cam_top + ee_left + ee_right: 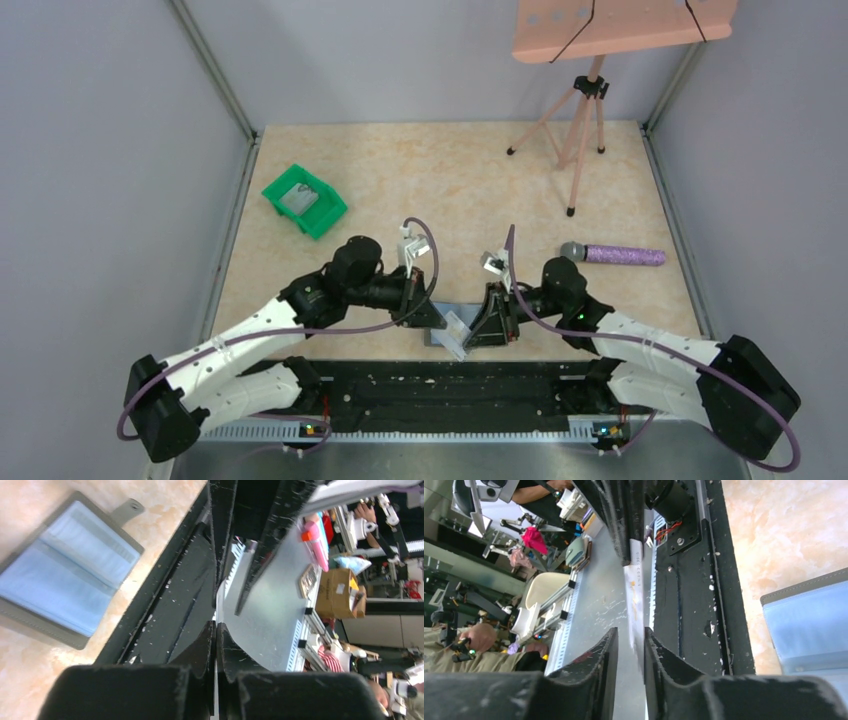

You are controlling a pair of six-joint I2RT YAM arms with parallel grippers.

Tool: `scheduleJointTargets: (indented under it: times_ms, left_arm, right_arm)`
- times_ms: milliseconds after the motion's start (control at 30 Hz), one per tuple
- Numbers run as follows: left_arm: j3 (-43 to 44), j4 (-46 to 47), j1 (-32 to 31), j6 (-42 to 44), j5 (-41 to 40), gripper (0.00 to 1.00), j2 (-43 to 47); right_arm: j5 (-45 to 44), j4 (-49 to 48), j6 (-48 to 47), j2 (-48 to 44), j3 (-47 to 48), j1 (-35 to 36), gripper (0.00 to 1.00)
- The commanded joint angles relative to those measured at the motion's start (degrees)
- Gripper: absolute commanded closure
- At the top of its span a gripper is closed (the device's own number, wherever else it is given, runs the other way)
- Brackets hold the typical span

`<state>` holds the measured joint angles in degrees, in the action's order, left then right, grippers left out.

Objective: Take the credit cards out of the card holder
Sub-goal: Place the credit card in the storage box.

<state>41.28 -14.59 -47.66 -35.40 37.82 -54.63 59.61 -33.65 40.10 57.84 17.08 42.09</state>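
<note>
1. Holder [65, 575] lies open and flat on the table [450, 170], near the front edge, right by the two grippers. Its inside is light blue and its outside is grey.
2. A small grey tab [127, 509] sticks out from one side of the holder.
3. One card [634, 585] is out of the holder. It is held up between the two grippers. It looks thin and pale because the wrist views see it from the edge.
4. The left gripper [216, 630] has its fingers pressed together on one end of the card. It pinches the card.
5. The right gripper [631, 632] has its fingers a little bit apart. The other end of the card sits in the gap between them. I cannot tell if those fingers touch the card.
6. From above, both grippers meet tip to tip by the holder, with the card between them.
7. A green bin [330, 212] sits on the left side of the table, well away from the holder. Something flat and grey lies inside it.
8. A microphone [612, 255] with a purple handle lies on the right side, also well away from the holder.
9. A pink tripod [578, 130] stands at the back on the right. A pink board [620, 25] sits on top of it.
10. A black strip [450, 390] runs along the front edge, between the arm bases.
</note>
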Motion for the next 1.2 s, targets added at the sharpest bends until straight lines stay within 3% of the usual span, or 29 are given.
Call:
scheduleJointTargets:
  times_ms: [0,100,267,533,633,933,1167]
  left_arm:
    - [1.9,0.8,2.3,0.7,-5.0,1.00,1.3]
    - [0.6,0.9,6.2,-0.5,-8.4,1.00,2.6]
    - [-3.1,2.8,18.8,-6.9,-14.6,1.00,4.5]
    - [-6.9,7.8,33.5,-16.3,-33.8,1.00,5.1]
    - [-8.3,13.3,38.4,-18.1,-37.2,1.00,4.7]
    - [-5.2,20.7,48.2,-18.4,-47.5,1.00,-2.1]
    - [0.8,22.6,56.5,-16.7,-45.8,1.00,-11.2]
  right_arm:
    - [-4.0,3.9,-2.4,-1.9,4.2,-0.5,0.63]
    - [-9.4,10.7,-5.6,-4.8,6.0,-0.4,0.44]
    - [-17.6,15.4,-6.2,-9.6,7.4,-0.4,0.30]
    - [-35.3,13.0,-4.0,-18.7,1.0,-0.4,0.27]
    - [-40.3,14.9,-4.0,-20.9,0.0,-0.4,0.27]
    - [-45.7,16.5,-5.8,-22.7,-2.7,-0.4,0.13]
    - [-41.5,11.3,-6.4,-18.2,-3.8,-0.4,0.12]
